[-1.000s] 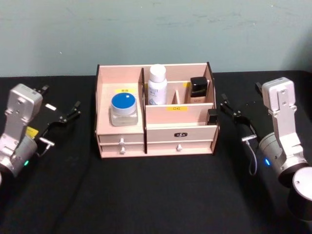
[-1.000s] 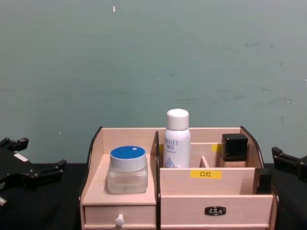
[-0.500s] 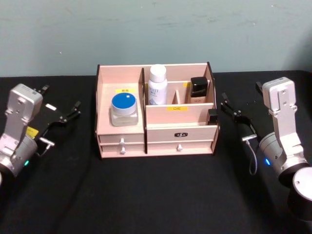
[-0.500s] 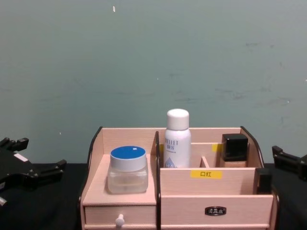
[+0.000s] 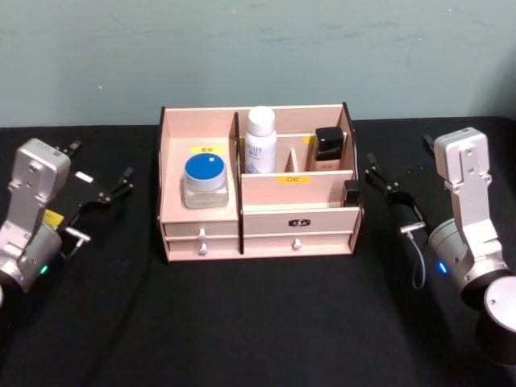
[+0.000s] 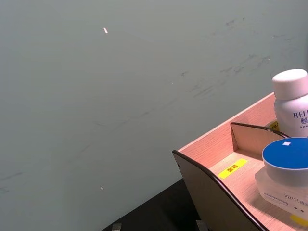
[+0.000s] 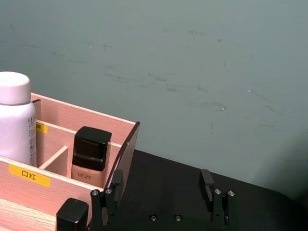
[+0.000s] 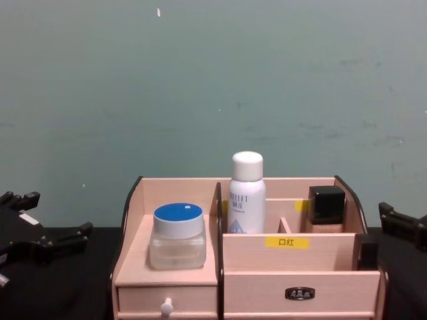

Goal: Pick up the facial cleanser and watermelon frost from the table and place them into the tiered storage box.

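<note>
The storage box (image 5: pixel 258 193) was seen standing at the middle of the black table (image 5: pixel 242 322), its two small drawers facing the robot. On the low left shelf a clear jar with a blue lid (image 5: pixel 205 181) was set upright, just in front of a yellow label. In the taller section to the right, a white bottle (image 5: pixel 260 140) was stood upright in the back left compartment, against the divider. A square bottle with a black cap (image 5: pixel 328 149) was placed in the back right compartment, close to the right side panel. A small black-topped item (image 5: pixel 351 193) was tucked at the right end of the front shelf; what it was could not be told. Which of these was the facial cleanser and which the watermelon frost could not be read from the labels.

The left gripper (image 5: pixel 101 187) was held out over the table to the left of the box, well apart from it, its fingers spread wide and nothing gripped between them. The right gripper (image 5: pixel 385 179) was held to the right of the box, near the right side panel but not touching it. In the right wrist view its fingers (image 7: pixel 117 180) were seen parted wide, with only bare table between them. Both arms were kept low at the sides of the table.
</note>
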Robot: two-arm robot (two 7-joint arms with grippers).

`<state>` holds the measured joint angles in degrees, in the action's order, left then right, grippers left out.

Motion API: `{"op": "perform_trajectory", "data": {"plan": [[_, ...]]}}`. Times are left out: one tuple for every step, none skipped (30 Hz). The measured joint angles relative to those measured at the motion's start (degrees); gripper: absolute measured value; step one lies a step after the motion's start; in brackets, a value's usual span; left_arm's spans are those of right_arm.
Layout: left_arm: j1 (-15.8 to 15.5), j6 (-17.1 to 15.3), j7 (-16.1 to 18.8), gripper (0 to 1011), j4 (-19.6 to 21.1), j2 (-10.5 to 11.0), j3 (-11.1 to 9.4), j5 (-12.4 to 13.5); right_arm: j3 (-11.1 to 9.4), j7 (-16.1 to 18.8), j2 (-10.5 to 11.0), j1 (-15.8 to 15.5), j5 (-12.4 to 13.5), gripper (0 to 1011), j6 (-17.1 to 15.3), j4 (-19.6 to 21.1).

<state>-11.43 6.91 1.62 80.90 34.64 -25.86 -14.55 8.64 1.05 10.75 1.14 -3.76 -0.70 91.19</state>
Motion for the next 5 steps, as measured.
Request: {"op": "perform_trajectory", "data": {"plan": [[0.0,0.0,0.0,1001,0.0,0.0,0.0,0.0,0.0,0.0,0.0,0.0,0.0,1000,0.0,0.0],[0.0,0.0,0.0,1001,0.0,0.0,0.0,0.0,0.0,0.0,0.0,0.0,0.0,1000,0.0,0.0],[0.0,0.0,0.0,1001,0.0,0.0,0.0,0.0,0.0,0.0,0.0,0.0,0.0,1000,0.0,0.0],[0.0,0.0,0.0,1001,0.0,0.0,0.0,0.0,0.0,0.0,0.0,0.0,0.0,1000,0.0,0.0],[0.0,0.0,0.0,1001,0.0,0.0,0.0,0.0,0.0,0.0,0.0,0.0,0.0,1000,0.0,0.0]]}}
